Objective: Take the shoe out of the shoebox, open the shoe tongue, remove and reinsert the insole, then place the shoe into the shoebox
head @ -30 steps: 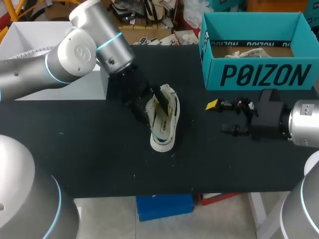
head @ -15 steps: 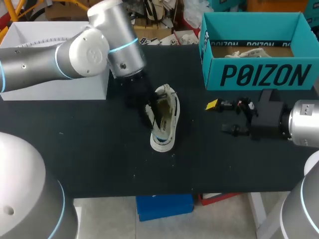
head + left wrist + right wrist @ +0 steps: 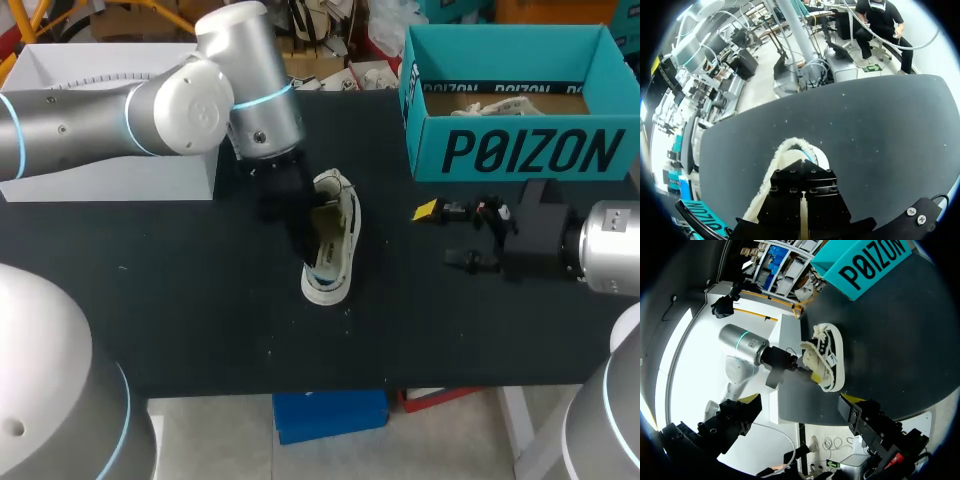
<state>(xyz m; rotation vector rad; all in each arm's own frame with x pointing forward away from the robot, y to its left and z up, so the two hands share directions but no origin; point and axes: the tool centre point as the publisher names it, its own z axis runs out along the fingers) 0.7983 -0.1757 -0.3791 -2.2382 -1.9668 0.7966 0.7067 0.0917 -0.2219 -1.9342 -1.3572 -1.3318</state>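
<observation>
Cream canvas low-top shoe (image 3: 335, 235) is lying mid black worktop (image 3: 200, 300), outside the teal cardboard shoebox (image 3: 520, 150) | left tool (image 3: 300, 225) is sitting at its opening, grip hidden, can't tell | right tool (image 3: 448, 237) is hanging wide | looking light and floppy, so pinching the firmer heel collar seems best

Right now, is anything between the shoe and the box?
Nothing lies between the shoe and the box. The right tool hangs in front of the box, close beside that path.

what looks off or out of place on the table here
Nothing stands out: nothing spilled or damaged. The shoe lies on the table outside the shoebox, with the left gripper at its opening. The right gripper is open and empty, apart from it.
</observation>
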